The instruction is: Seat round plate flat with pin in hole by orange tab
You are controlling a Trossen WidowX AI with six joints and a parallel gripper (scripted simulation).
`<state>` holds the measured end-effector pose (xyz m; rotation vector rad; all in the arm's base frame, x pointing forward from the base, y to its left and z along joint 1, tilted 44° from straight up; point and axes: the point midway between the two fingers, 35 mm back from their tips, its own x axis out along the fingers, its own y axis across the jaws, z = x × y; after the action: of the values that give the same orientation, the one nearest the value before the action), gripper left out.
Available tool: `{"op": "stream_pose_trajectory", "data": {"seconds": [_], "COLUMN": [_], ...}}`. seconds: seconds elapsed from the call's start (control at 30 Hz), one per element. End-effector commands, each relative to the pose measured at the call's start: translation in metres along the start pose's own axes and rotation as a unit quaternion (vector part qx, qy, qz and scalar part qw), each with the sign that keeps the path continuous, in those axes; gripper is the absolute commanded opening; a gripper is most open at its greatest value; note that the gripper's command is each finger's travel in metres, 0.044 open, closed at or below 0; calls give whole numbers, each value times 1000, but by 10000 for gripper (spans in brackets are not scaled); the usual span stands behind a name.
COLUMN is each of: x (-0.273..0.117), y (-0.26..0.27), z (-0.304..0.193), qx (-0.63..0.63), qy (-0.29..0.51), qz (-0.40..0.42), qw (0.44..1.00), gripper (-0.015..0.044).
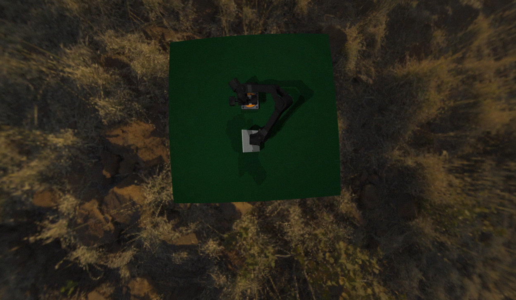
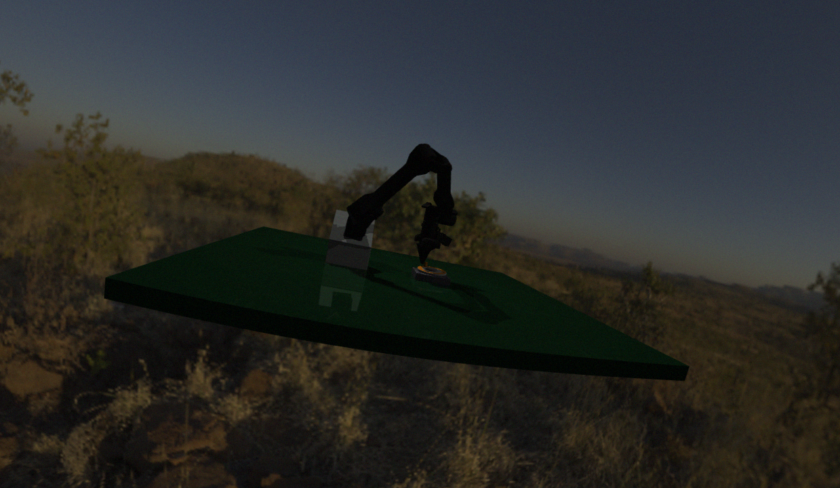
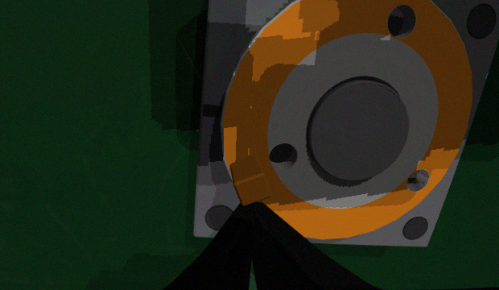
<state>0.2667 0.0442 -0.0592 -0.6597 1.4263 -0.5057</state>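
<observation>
"Where's the plate?"

"On its base. I've got the round orange-and-grey plate (image 1: 250, 106) (image 2: 433, 272) (image 3: 451, 93) over the square grey base (image 1: 255, 107) (image 2: 431, 279) (image 3: 207, 197), and the thick grey round post (image 3: 360, 130) is filling its centre opening!"

"And the fingers?"

"Shut, nothing between them! My black gripper (image 1: 248, 101) (image 2: 422, 263) (image 3: 250, 213) points down, tips right up at the small orange block-shaped tab (image 3: 251, 183) on the plate's rim. Touching? I can't tell."

"What's in the holes?"

"The round hole beside the tab (image 3: 283, 155) looks dark inside; I can't make out a pin. The far round hole (image 3: 402, 21) is dark with a grey patch, and the small round hole near the bright rim (image 3: 418, 180) shows pale wall and shadow."

"Is it flat?"

"Can't be sure from here. The base sits on the green table (image 1: 200, 167) (image 2: 228, 285), dark round spots at its visible corners."
</observation>
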Motion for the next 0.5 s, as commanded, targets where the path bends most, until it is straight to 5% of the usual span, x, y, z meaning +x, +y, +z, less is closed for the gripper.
{"op": "stream_pose_trajectory", "data": {"seconds": [0.0,0.47], "x": [0,-2], "y": [5,9], "z": [5,14], "qx": [2,3], "qy": [0,0], "qz": [1,1], "qw": [1000,1000], "gripper": [0,0]}}
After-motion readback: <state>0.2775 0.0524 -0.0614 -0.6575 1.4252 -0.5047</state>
